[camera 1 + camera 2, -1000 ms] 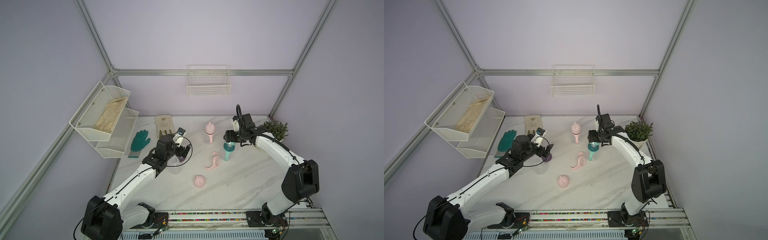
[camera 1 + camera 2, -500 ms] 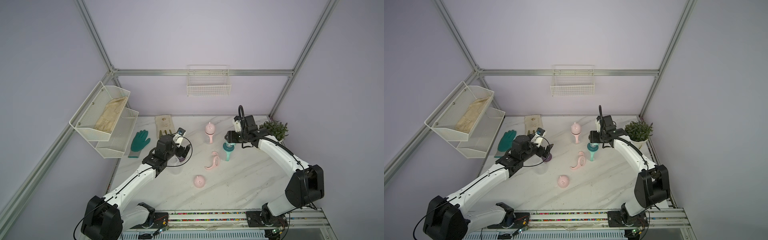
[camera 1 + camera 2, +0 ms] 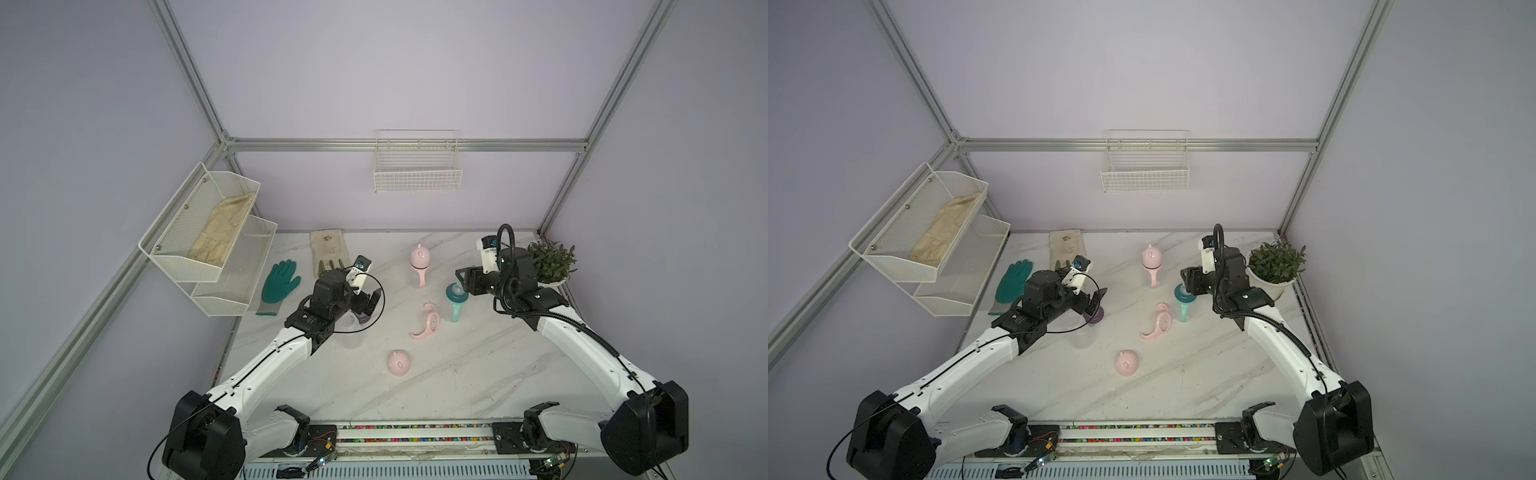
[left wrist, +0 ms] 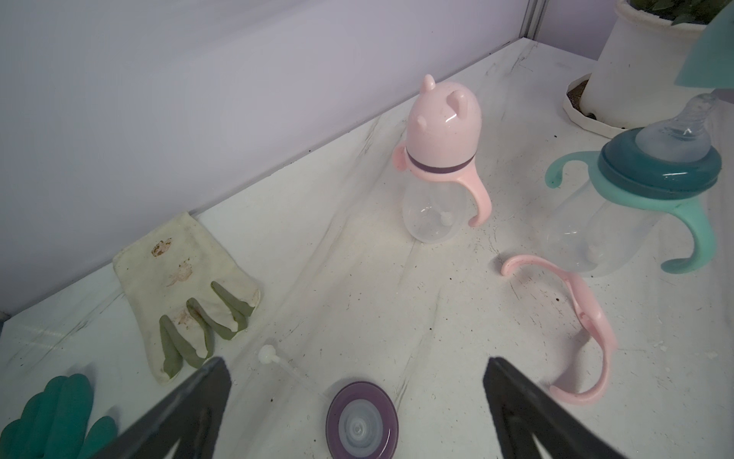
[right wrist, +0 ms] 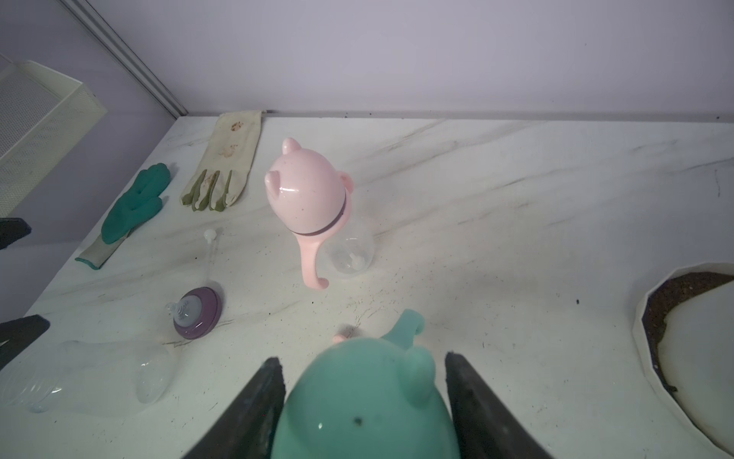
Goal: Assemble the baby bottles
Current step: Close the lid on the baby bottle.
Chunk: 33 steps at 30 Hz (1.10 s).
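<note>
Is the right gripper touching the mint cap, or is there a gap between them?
Touching. In the right wrist view, both fingers of the right gripper lie against the sides of the mint cap, with no gap visible.

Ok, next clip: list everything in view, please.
table: 1, white marble
pink bottle: 1, pink, capped, upright, back centre
mint bottle: 1, mint, uncapped, upright, right of centre
mint cap: 1, mint, held above mint bottle
pink cap: 1, pink, front centre
handle ring: 1, pink, beside mint bottle
nipple collar: 1, purple, on table
bottle body: 1, clear, lying near nipple collar
straw: 1, clear, on table
rack: 1, white, left wall
green glove: 1, green, table left
cream gloves: 2, cream, one on table, another in rack
wire basket: 1, white, back wall
potted plant: 1, green, white pot, back right
left gripper: 1, black, open, by nipple collar
right gripper: 1, black, shut on mint cap
</note>
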{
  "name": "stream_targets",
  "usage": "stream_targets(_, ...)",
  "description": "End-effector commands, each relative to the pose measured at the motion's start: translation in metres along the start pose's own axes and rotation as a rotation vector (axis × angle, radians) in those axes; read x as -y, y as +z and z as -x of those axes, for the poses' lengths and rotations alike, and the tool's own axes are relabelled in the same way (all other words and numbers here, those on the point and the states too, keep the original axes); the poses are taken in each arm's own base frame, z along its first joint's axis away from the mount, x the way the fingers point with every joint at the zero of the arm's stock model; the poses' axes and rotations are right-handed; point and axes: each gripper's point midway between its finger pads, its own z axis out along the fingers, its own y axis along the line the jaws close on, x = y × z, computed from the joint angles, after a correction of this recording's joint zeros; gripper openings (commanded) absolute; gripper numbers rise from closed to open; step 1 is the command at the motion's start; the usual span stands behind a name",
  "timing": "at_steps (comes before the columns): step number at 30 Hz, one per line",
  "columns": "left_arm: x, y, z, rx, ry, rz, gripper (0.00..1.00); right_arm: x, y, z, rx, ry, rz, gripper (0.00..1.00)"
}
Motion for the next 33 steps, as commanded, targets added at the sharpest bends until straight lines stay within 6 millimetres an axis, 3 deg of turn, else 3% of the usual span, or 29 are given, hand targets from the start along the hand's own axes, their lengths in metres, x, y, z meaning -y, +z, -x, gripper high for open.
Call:
stream_targets(1,-0.009,-0.006,0.04,0.09,-0.001,0.02,1.0,-0.008,-0.006,0.02,0.139,-0.052,0.046,0.49)
stream_targets(14,-0.008,-0.006,0.04,0.093,-0.004,0.019,1.0,-0.007,0.003,0.013,0.221,-0.112,0.044,0.49)
stream_targets(20,-0.009,-0.005,0.038,0.091,-0.002,0.019,1.0,-0.014,0.01,-0.002,0.187,-0.141,0.065,0.5)
stream_targets(33,-0.009,-0.005,0.037,0.091,0.001,0.024,1.0,-0.011,0.028,-0.027,0.126,-0.178,0.025,0.53)
